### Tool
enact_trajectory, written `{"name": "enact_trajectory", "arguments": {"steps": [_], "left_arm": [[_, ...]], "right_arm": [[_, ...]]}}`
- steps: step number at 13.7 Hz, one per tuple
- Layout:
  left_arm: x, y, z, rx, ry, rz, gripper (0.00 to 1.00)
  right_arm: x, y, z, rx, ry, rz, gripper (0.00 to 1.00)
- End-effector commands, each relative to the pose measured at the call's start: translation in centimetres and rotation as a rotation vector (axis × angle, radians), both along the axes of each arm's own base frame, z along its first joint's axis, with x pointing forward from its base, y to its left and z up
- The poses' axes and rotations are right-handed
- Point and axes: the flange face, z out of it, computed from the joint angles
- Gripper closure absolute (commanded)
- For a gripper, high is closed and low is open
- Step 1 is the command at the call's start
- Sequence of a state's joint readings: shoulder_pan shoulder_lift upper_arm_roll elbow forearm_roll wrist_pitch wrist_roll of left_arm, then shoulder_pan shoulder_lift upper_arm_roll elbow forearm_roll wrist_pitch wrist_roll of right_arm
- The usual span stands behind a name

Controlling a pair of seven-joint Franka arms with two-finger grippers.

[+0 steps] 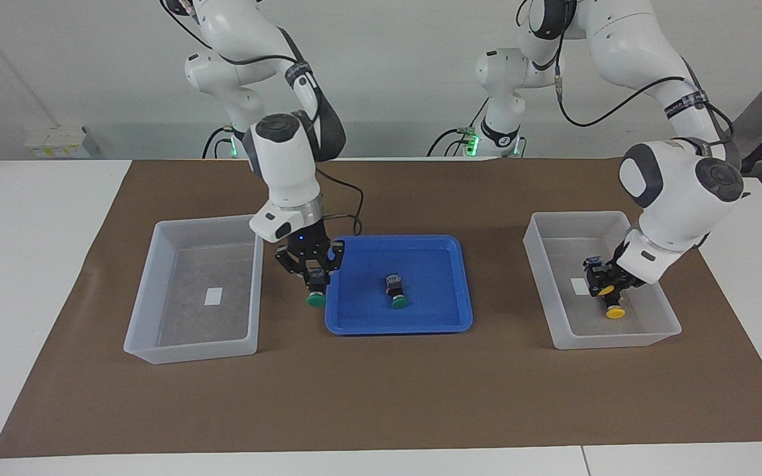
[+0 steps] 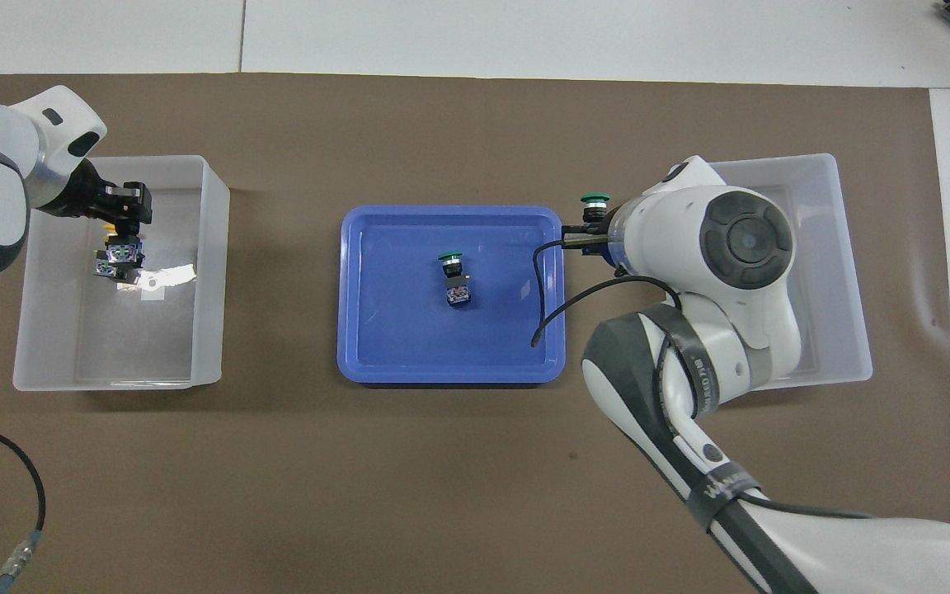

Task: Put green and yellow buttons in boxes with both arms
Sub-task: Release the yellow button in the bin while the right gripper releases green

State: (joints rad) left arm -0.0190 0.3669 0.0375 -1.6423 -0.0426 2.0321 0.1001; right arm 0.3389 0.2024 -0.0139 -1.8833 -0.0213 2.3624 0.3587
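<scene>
The right gripper is clamped on a green button, cap pointing away from the robots. It hangs over the brown mat, at the gap between the blue tray and the empty box at the right arm's end of the table. In the overhead view the green cap pokes out from under the wrist, just off the tray's edge. The box's white label lies in its bottom, to the gripper's outer side.

The second green button lies in the tray, well apart from the right gripper, toward the left arm's end; it rests on its side with its cap pointing away from the robots.

The left gripper is over the other box, at the left arm's end. Its fingers are closed on a yellow button, whose yellow cap shows between the black links. Below it in the picture, under the gripper's tip, lies another yellow button, cap pointing away from the robots; whether the two buttons touch cannot be told. From overhead the left gripper covers both, with their black bodies showing just below it, next to the label.
</scene>
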Motion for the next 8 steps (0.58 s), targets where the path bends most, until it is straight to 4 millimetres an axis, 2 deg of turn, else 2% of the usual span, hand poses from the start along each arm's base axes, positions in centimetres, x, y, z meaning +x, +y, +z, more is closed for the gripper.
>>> {"name": "enact_trajectory", "arguments": {"steps": [1, 2, 4, 6, 8], "left_arm": [[-1.9, 0.3, -0.6, -0.011, -0.014, -0.030, 1.00], [-2.1, 0.5, -1.3, -0.010, -0.011, -0.047, 1.00], [-3.0, 0.6, -2.8, -0.008, -0.016, -0.052, 1.00], [-3.9, 0.2, -4.6, -0.007, -0.014, -0.056, 1.00], [-4.4, -0.2, -5.7, -0.006, -0.016, -0.063, 1.00]], "right_arm": [[0.1, -6.0, 2.3, -0.037, 0.016, 0.019, 1.00], [0.5, -9.1, 2.7, -0.051, 0.027, 0.039, 1.00], [0.8, -13.6, 2.3, -0.076, 0.054, 0.078, 1.00], [0.6, -15.3, 1.5, -0.092, 0.083, 0.118, 1.00], [0.5, -15.5, 0.0, -0.091, 0.111, 0.114, 1.00]]}}
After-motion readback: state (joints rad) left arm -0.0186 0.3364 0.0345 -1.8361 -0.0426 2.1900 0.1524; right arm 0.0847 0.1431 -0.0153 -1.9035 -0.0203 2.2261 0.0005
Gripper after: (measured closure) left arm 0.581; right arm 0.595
